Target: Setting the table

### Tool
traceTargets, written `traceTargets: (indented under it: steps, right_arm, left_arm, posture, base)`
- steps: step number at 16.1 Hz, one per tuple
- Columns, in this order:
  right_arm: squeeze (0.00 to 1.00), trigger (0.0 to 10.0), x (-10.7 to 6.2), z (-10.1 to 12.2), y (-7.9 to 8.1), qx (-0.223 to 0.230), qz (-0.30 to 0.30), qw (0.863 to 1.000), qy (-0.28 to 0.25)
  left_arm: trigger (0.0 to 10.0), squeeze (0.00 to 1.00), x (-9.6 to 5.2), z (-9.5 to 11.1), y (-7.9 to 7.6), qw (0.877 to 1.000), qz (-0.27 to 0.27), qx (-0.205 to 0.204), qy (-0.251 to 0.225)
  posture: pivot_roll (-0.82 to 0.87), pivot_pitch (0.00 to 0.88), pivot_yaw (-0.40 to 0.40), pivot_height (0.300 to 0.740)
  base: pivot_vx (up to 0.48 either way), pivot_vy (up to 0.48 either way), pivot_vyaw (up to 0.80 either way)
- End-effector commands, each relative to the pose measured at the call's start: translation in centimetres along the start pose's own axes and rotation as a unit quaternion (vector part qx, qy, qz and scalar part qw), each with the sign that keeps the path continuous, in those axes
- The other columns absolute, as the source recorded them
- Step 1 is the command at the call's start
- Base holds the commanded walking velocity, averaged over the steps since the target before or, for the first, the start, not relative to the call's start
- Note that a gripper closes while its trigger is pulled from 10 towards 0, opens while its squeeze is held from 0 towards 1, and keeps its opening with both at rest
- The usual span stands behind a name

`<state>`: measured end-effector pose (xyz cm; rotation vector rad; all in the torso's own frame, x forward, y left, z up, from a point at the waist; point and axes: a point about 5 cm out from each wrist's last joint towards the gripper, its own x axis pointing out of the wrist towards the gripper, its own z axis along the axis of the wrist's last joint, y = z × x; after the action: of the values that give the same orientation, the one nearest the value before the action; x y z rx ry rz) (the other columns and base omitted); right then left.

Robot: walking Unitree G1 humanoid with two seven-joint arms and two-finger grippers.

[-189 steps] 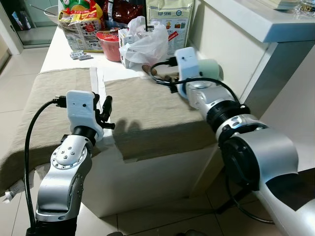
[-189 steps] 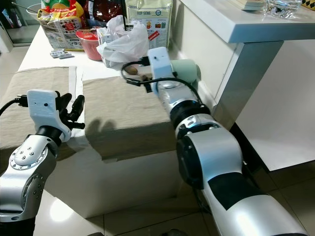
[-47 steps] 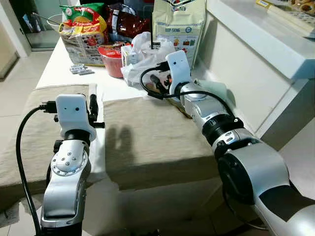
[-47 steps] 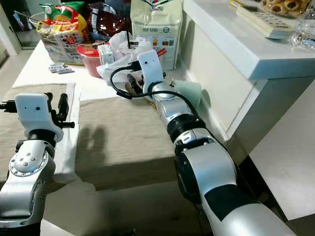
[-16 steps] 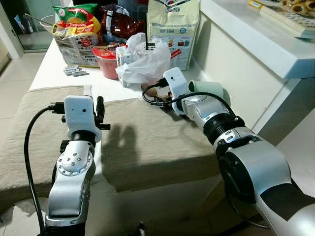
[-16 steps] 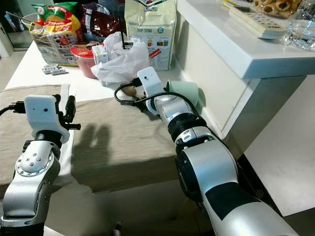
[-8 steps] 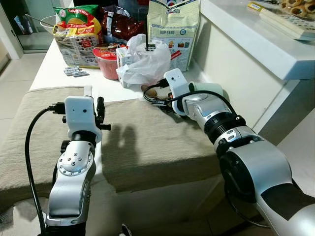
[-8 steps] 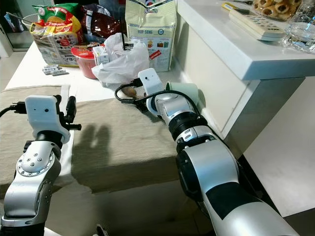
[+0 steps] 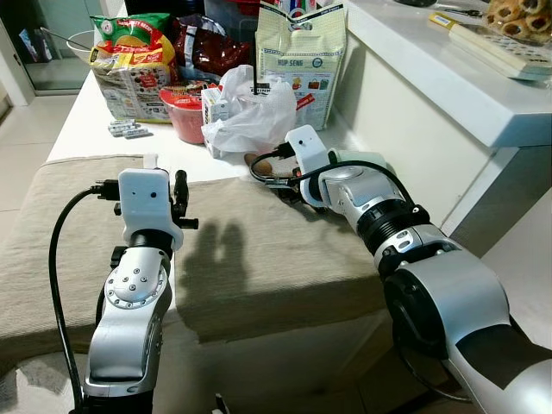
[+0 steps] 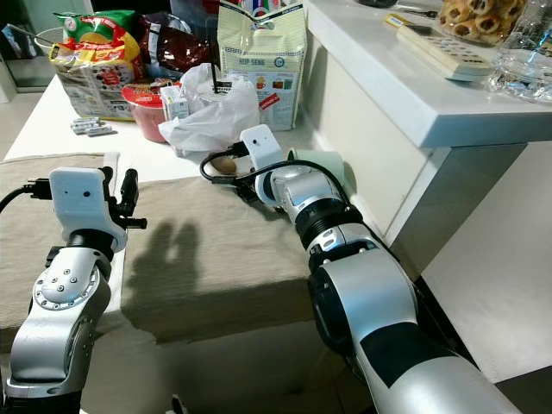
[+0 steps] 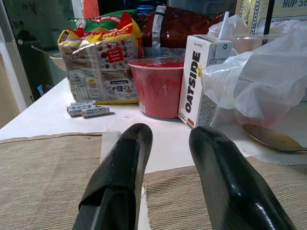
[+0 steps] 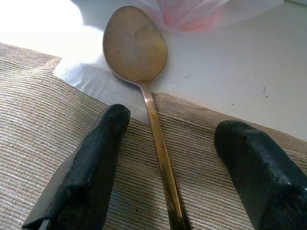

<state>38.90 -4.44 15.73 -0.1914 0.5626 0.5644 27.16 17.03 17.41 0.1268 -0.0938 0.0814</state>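
Right wrist view: the right gripper (image 12: 165,191) straddles a brass-coloured spoon (image 12: 144,86), fingers (image 12: 91,167) spread wide on either side of the handle, not touching it. The spoon lies with its handle on the beige placemat (image 9: 267,250) and its bowl out on the white table (image 9: 95,121), just short of a crumpled plastic bag (image 9: 254,108). The left gripper (image 11: 170,191) hovers over the mat's far edge, parted and empty. A clean pickup likely calls for pressing both tips down to the cloth, keeping the thin handle centred, then closing slowly so it does not skid sideways. A green cup (image 9: 366,161) lies tipped beside the right forearm; the arm should lift clear of it.
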Motion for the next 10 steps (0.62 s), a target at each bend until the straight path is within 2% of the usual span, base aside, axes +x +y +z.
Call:
traceTargets:
  steps: [1,8,9,10]
  right_arm:
    - [0.0,10.0,0.75,-7.51,1.19,0.04,0.027,0.985,0.167]
    - [0.0,10.0,0.81,-7.65,1.19,0.036,0.022,0.986,0.164]
    - [0.0,9.3,0.82,-7.64,1.19,0.036,0.022,0.986,0.163]
    - [0.0,7.9,0.82,-7.61,1.2,0.035,0.023,0.986,0.163]
  left_arm:
    - [10.0,0.0,0.2,0.11,-0.25,1.0,-0.003,0.002,-0.003]
    - [10.0,0.0,0.17,0.07,-0.33,1.0,-0.002,0.001,-0.003]
    - [10.0,0.0,0.19,0.08,-0.33,1.0,-0.001,0.0,-0.003]
    - [10.0,0.0,0.19,0.09,-0.36,1.0,-0.001,0.001,-0.003]
  posture:
    - [-0.08,0.02,-0.057,0.74]
    - [-0.08,0.021,-0.064,0.74]
    - [-0.08,0.021,-0.065,0.74]
    - [-0.08,0.021,-0.065,0.74]
  base:
    - [0.0,0.0,0.0]
    - [0.0,0.0,0.0]
    - [0.0,0.0,0.0]
    - [0.0,0.0,0.0]
